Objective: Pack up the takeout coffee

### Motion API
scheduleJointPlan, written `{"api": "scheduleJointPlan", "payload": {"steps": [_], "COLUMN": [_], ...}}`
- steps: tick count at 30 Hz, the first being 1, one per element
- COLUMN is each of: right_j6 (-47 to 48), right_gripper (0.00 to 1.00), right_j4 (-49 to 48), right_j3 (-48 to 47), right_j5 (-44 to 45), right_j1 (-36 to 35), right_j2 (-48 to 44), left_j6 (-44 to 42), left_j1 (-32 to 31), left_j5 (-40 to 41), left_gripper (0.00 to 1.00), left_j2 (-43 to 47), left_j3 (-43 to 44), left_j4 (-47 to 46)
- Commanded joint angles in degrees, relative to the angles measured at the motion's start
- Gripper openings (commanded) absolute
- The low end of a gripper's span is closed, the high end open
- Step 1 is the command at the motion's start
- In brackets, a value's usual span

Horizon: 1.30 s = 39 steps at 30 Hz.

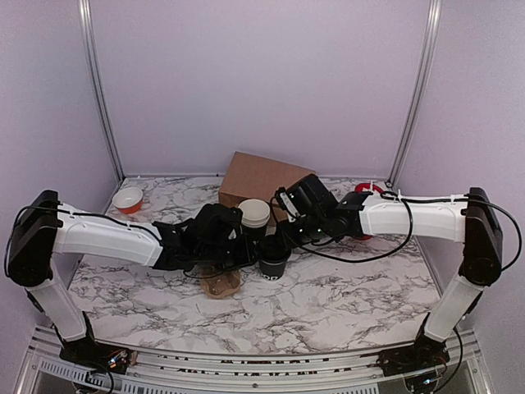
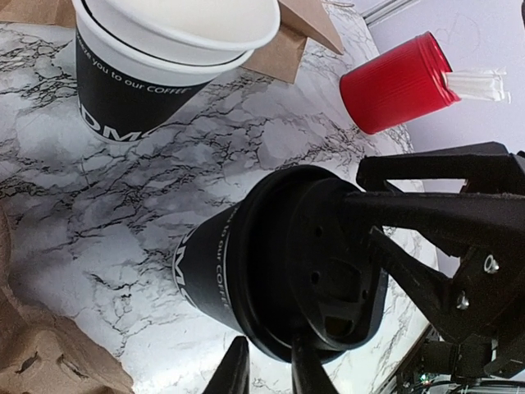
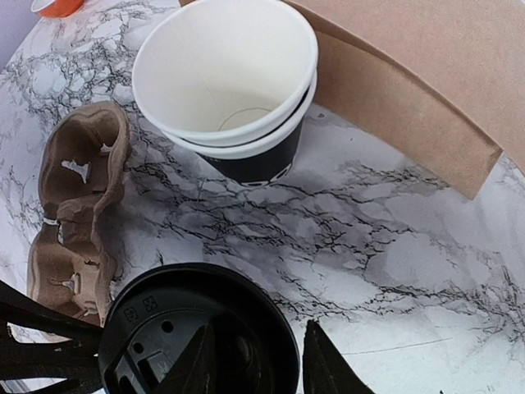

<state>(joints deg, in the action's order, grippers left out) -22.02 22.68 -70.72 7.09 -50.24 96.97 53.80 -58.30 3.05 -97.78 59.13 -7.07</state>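
The takeout coffee (image 1: 272, 263), a black cup with white lettering and a black lid, stands on the marble table between both grippers. In the left wrist view the cup (image 2: 205, 263) is close. My left gripper (image 2: 269, 373) straddles the lid's near rim with its fingers close together, one outside the cup and one on the lid. My right gripper (image 3: 258, 328) straddles the lid (image 3: 164, 328) at its rim, one finger in the lid's recess and one outside. In the top view my left gripper (image 1: 244, 245) and right gripper (image 1: 284, 240) meet over the cup.
A stack of lidless white-rimmed cups (image 1: 254, 213) stands just behind the coffee. A brown cardboard cup carrier (image 1: 220, 283) lies front left of it. A brown box (image 1: 262, 176) is at the back, a red cylinder (image 1: 369, 190) at the back right, an orange-and-white bowl (image 1: 128, 199) at the back left.
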Motion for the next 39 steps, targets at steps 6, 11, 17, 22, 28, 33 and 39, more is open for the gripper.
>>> {"api": "scheduleJointPlan", "payload": {"steps": [6,11,17,22,28,33,39], "right_j6": [0.99,1.10,1.10,0.46,-0.77,-2.06,-2.84], "right_gripper": [0.35,0.37,0.40,0.41,0.41,0.39,0.38], "right_j4": [1.51,2.00,2.67,4.03,3.65,3.08,1.73], "right_j3": [-3.49,-4.25,-4.56,-4.05,-0.81,1.37,2.67], "right_j5": [-1.36,-0.93,-0.25,0.97,0.39,-0.83,-2.48], "right_j1": [-0.83,-0.83,-0.83,-0.83,-0.83,-1.06,-1.44], "right_j2": [-0.42,-0.90,-1.08,-2.51,-5.27,-6.16,-5.97], "left_j6": [-1.46,-1.64,-2.38,-2.93,-4.19,-5.39,-5.32], "left_j1": [-0.49,0.63,1.67,3.08,5.00,5.39,5.39], "left_j5": [1.50,2.14,2.33,1.96,-0.23,-2.34,-3.54], "left_gripper": [0.27,0.27,0.28,0.28,0.30,0.30,0.30], "left_j2": [1.82,3.28,4.24,4.40,2.80,0.52,-1.54], "left_j3": [0.62,0.29,0.52,0.82,2.97,5.47,6.76], "left_j4": [7.02,7.18,7.63,7.64,7.60,7.70,7.96]}}
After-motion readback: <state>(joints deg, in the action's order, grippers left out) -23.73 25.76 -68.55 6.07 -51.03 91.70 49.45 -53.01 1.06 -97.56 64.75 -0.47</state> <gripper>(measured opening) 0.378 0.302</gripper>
